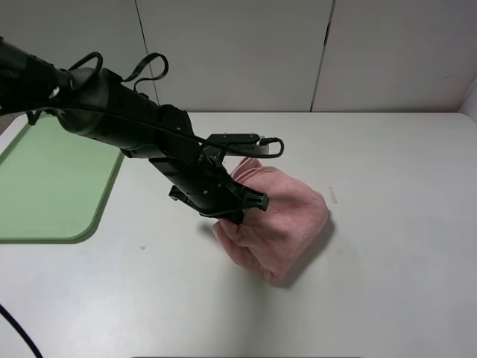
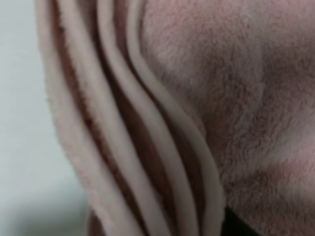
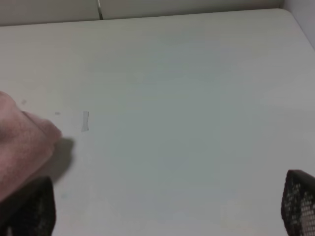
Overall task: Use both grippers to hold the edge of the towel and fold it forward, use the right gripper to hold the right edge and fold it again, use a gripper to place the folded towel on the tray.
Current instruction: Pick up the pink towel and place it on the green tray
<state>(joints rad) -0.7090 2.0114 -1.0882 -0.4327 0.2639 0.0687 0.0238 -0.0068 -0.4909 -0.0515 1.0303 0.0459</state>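
The pink towel (image 1: 279,220) lies folded into a thick bundle at the middle of the white table. My left gripper (image 1: 232,214) reaches in from the left and is shut on the bundle's left end. The left wrist view is filled by the towel's stacked layers (image 2: 236,98) and their stitched hems (image 2: 147,123); the jaws are hidden there. The light green tray (image 1: 52,183) lies at the far left, apart from the towel. My right gripper (image 3: 167,216) is open and empty above bare table, with one end of the towel (image 3: 19,142) beside it. The right arm is out of the exterior high view.
A white table (image 1: 395,224) carries everything, with white wall panels (image 1: 238,52) behind it. The left arm (image 1: 119,119) with its cables stretches across the tray's far right corner. A small mark (image 3: 85,121) shows on the table near the towel.
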